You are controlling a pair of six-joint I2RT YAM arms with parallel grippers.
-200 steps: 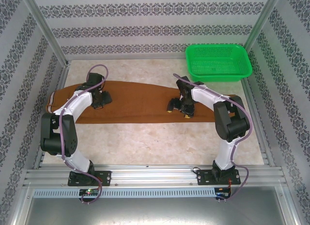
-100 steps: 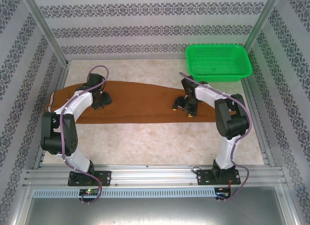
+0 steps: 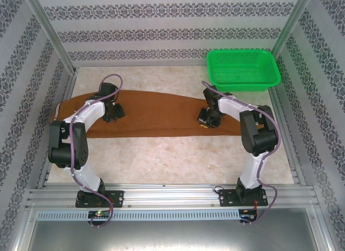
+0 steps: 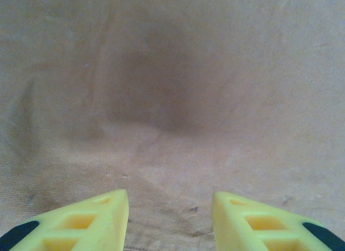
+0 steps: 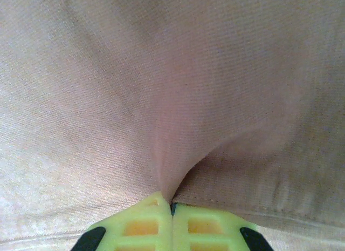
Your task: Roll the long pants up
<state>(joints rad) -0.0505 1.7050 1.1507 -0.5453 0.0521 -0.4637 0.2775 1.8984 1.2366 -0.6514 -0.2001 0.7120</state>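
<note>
Right claw point(image 5: 171, 207) pinching a fold of the lone long pants point(image 3: 156, 113), left claw point(image 4: 168, 197) part-open, empty, one green basket point(image 3: 243, 69)

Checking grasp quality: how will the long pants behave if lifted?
Probably floppy: the long pants pucker into a fold at the shut right gripper. Likely to drape and drag, lying spread long across the table.

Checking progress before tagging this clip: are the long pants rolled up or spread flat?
Spread flat: the long pants lie as one long strip across the table, no roll showing; the right hand pinches a fold.
</note>
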